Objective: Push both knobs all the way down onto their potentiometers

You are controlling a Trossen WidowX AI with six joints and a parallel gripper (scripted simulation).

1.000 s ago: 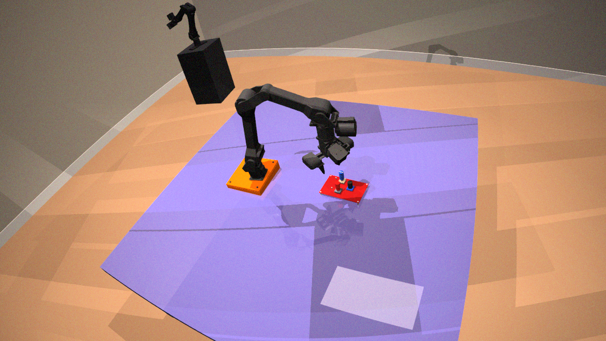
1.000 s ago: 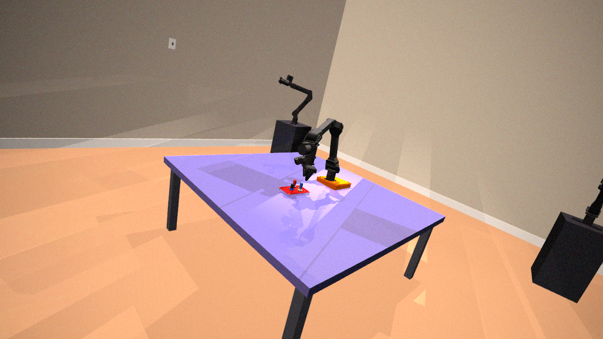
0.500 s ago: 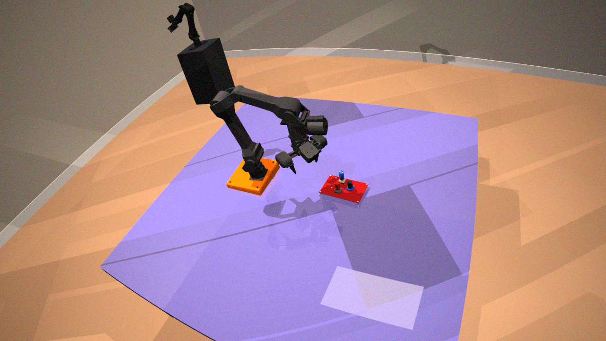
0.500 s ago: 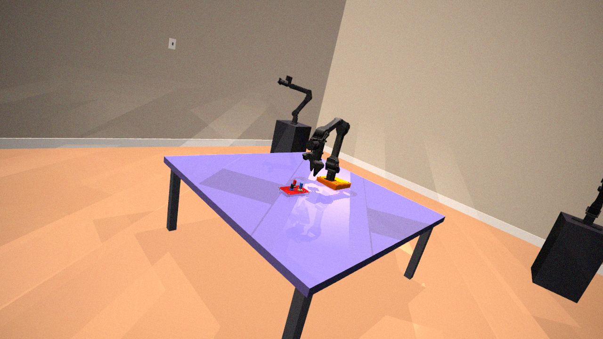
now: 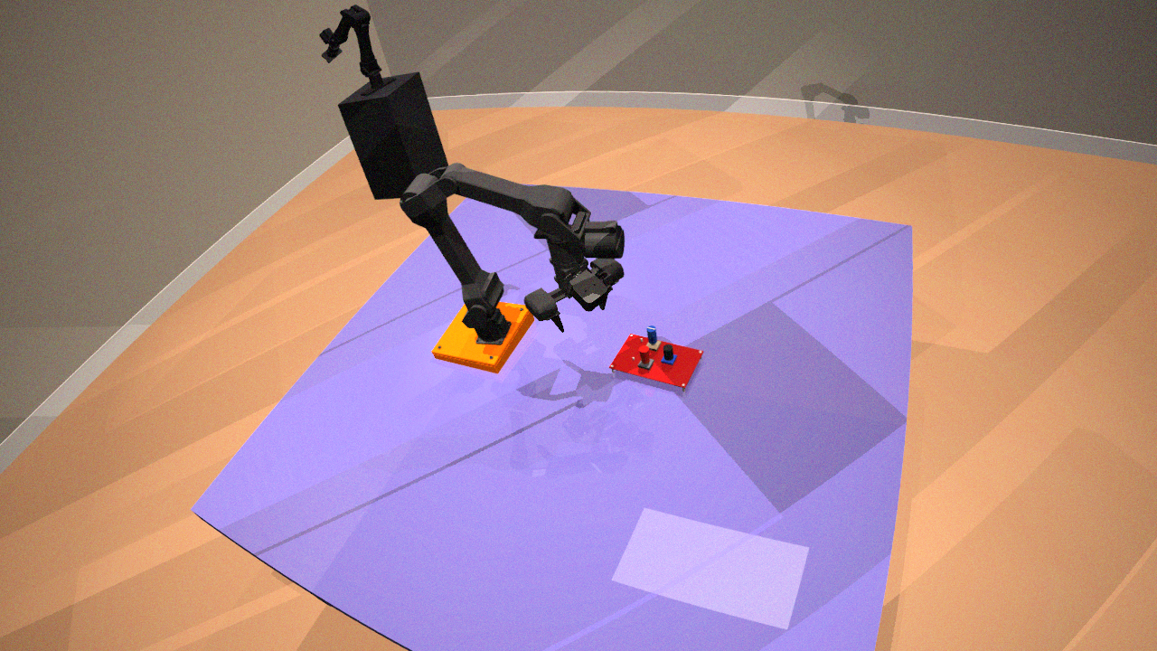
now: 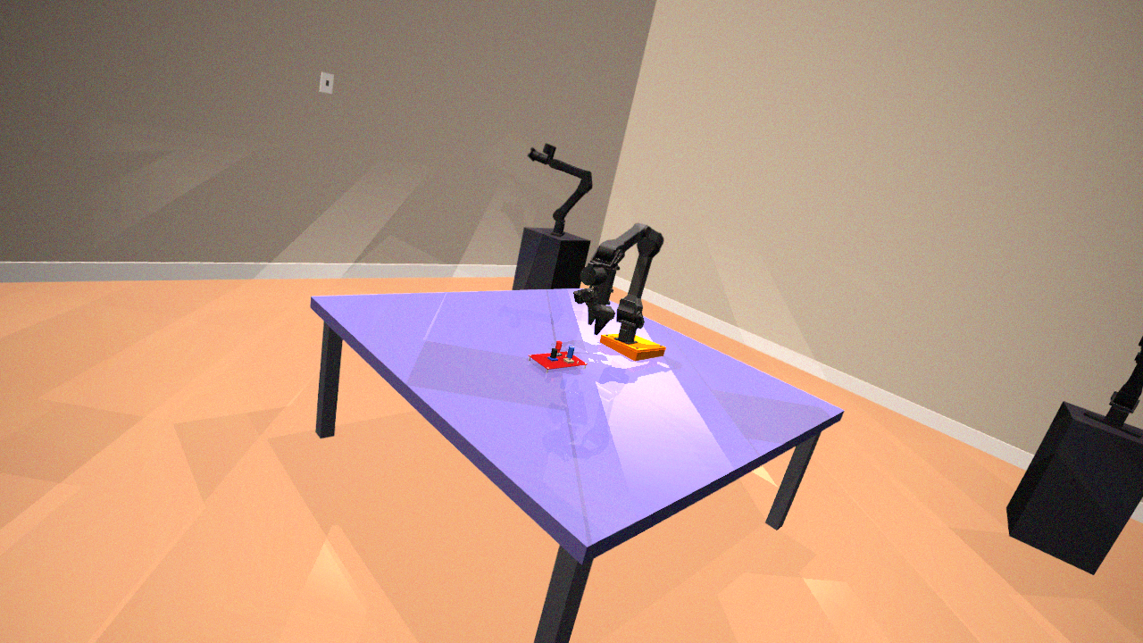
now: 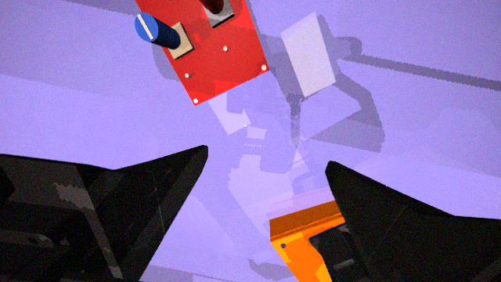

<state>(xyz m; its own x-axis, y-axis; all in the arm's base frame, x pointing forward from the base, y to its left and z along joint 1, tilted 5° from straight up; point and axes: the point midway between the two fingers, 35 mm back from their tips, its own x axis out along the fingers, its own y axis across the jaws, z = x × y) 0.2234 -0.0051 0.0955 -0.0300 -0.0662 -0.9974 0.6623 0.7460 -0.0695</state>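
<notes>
The red circuit board (image 5: 667, 375) (image 6: 563, 364) (image 7: 236, 72) stands on short legs. The blue knob (image 5: 652, 333) (image 6: 571, 352) (image 7: 167, 36) stands upright on its tan potentiometer (image 5: 654, 345) (image 7: 186, 45). The red knob (image 5: 644, 353) (image 6: 558, 346) (image 7: 214, 5) stands over the grey potentiometer (image 5: 645, 365) (image 7: 221, 18). A shorter black knob (image 5: 668, 351) (image 6: 554, 352) is over a blue potentiometer (image 5: 670, 360), outside the wrist view. I cannot tell whether the blue and red knobs touch their potentiometers. My gripper (image 5: 581, 317) (image 6: 596, 329) (image 7: 266, 158) is wide open and empty, above the table between board and arm base.
The arm's orange base plate (image 5: 461, 346) (image 6: 638, 352) (image 7: 295, 251) is on the table (image 5: 453, 526) (image 6: 495, 431), beyond the gripper from the board. A pale rectangle (image 5: 711, 570) lies toward the table's near edge in the top view. Other arms on black pedestals (image 5: 396, 133) (image 6: 1074, 488) stand off the table.
</notes>
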